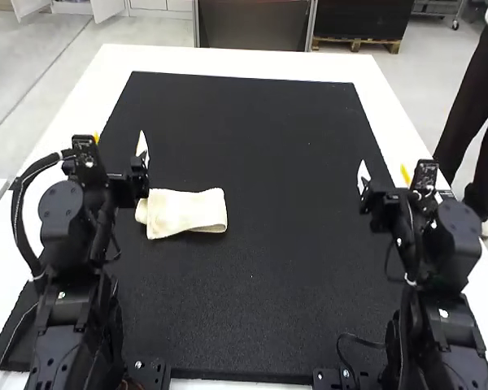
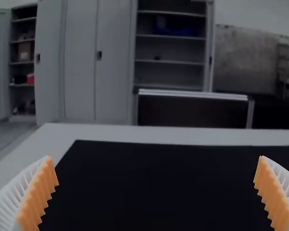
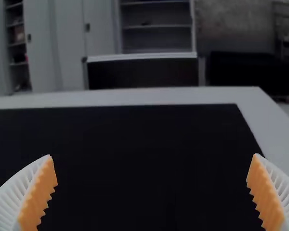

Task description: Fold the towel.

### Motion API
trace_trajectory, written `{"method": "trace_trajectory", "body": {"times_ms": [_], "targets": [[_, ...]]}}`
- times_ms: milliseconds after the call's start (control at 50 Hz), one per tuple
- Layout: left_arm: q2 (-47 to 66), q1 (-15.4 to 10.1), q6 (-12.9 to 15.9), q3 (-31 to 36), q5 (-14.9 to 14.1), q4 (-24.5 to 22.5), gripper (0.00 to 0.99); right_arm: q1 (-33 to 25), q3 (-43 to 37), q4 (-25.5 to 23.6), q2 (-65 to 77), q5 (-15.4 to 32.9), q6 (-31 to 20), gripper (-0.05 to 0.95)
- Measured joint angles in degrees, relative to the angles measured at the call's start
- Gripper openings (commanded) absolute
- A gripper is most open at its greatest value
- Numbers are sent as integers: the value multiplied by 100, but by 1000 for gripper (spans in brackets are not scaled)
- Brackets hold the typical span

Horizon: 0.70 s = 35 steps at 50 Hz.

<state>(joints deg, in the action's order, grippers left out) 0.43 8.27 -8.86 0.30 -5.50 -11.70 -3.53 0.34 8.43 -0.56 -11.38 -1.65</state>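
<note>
Over past the table, an open-fronted cabinet (image 2: 171,61) has something blue (image 2: 176,30) on an upper shelf; another shelf unit (image 2: 23,85) holds a brown box (image 2: 24,52) and, lower down, a red item (image 2: 31,78).

The table (image 1: 228,61) is white, with a big black mat (image 1: 268,146) spread over most of it. On the mat's left half lies the cream towel (image 1: 191,212), folded over into a small, slightly rumpled bundle, right near the left arm.

From here, the left gripper (image 1: 119,137) is released, its orange pads (image 2: 40,192) spread wide apart. The right gripper (image 1: 384,169), well apart from the towel, is released just as widely.
</note>
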Motion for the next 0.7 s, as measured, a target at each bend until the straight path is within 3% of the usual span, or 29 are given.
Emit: {"method": "trace_trajectory", "body": {"times_ms": [100, 200, 460, 700], "targets": [[0, 2, 0, 2, 0, 109, 962, 2, 2, -348, 0, 0, -205, 911], [0, 2, 4, 2, 11, 553, 964, 2, 0, -748, 0, 0, -358, 911], [0, 2, 31, 0, 22, 1152, 962, 0, 4, -789, 0, 2, -551, 911], [0, 0, 149, 2, 50, 1178, 962, 2, 2, -789, 0, 2, -575, 911]]}}
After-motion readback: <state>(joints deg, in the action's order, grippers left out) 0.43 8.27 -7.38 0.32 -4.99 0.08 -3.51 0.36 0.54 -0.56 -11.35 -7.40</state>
